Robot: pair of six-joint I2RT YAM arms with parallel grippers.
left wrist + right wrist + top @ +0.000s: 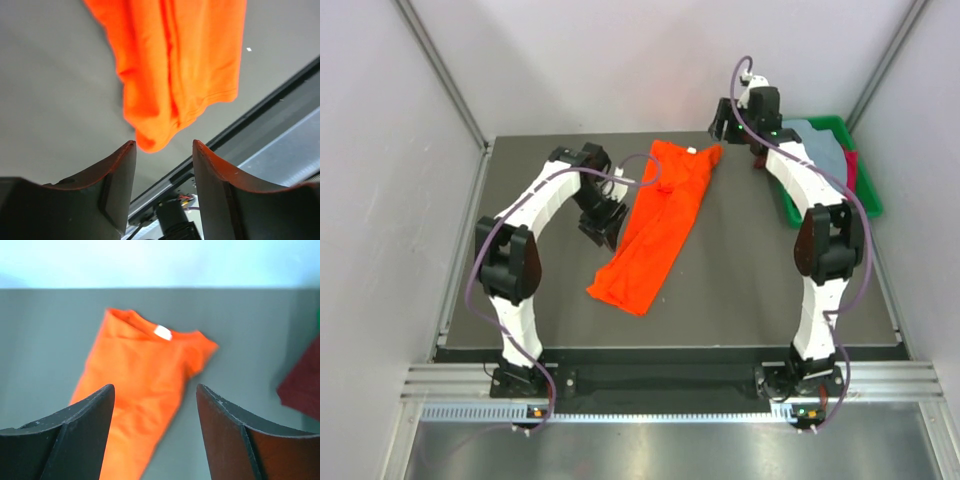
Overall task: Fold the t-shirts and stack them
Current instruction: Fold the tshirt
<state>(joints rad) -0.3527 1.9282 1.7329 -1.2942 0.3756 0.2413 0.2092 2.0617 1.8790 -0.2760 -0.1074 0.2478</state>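
Orange t-shirt (660, 225): long strip lying diagonally at centre of table (740, 290), collar far. Left gripper (163, 143) just left of it, fingers apart, empty. Right gripper (155, 386) near collar, fingers apart, empty. Grey-blue t-shirt (820, 145) and crimson t-shirt (851, 168) in green tray (868, 192), far right.

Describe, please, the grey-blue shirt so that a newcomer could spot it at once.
At the table's far right corner sits a green tray. The grey-blue shirt lies in it, on its left side. Its pale colour sets it apart from the dark red shirt beside it and the orange shirt outside the tray.
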